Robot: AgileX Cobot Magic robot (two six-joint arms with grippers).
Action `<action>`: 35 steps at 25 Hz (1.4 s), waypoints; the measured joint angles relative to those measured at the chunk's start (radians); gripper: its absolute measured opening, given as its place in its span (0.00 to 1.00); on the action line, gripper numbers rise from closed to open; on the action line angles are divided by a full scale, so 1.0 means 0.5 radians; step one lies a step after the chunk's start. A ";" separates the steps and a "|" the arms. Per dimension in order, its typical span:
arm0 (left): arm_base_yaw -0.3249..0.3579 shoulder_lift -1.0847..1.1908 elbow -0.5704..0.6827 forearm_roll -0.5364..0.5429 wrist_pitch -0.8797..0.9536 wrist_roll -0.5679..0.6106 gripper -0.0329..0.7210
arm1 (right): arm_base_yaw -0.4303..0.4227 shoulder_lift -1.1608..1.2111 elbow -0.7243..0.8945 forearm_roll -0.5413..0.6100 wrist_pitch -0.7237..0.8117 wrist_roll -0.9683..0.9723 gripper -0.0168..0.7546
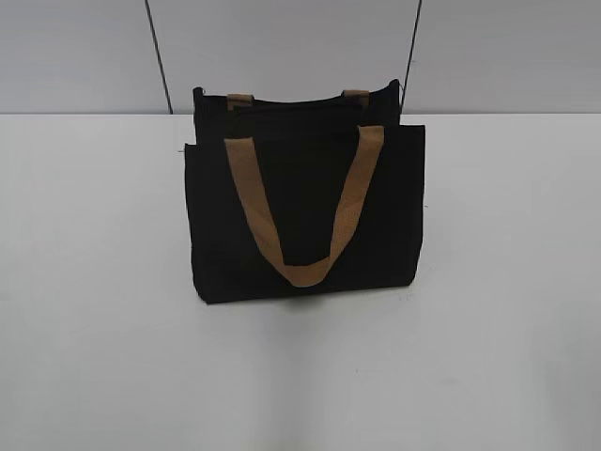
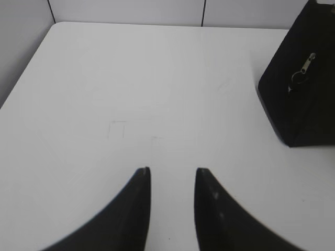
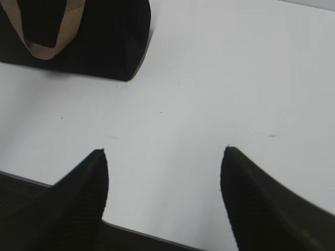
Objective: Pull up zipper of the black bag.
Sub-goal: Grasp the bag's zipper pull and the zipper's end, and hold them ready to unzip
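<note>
The black bag point(image 1: 305, 202) stands upright mid-table with tan-brown loop handles point(image 1: 305, 272). Its zipper line point(image 1: 291, 101) runs along the top edge. In the left wrist view the bag's end point(image 2: 301, 83) sits at the right edge, and the small silver pull tab point(image 2: 306, 65) hangs on it. In the right wrist view the bag point(image 3: 99, 36) is at the top left. My left gripper point(image 2: 172, 171) is open and empty over the bare table, well left of the bag. My right gripper point(image 3: 165, 151) is open wide and empty, near the table's front edge. Neither gripper shows in the exterior view.
The white table point(image 1: 94, 282) extends around the bag on all sides. A grey panelled wall point(image 1: 282, 47) stands behind it. The table's front edge point(image 3: 146, 235) shows below my right gripper.
</note>
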 joint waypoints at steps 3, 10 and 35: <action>0.000 0.000 0.000 0.000 0.000 0.000 0.33 | 0.000 0.000 0.000 0.000 0.000 0.000 0.70; 0.000 0.000 0.000 0.000 0.000 0.000 0.33 | 0.000 0.000 0.000 0.000 0.000 0.000 0.70; 0.000 0.000 -0.020 0.007 -0.044 0.000 0.39 | 0.000 0.000 0.000 0.000 0.000 0.000 0.70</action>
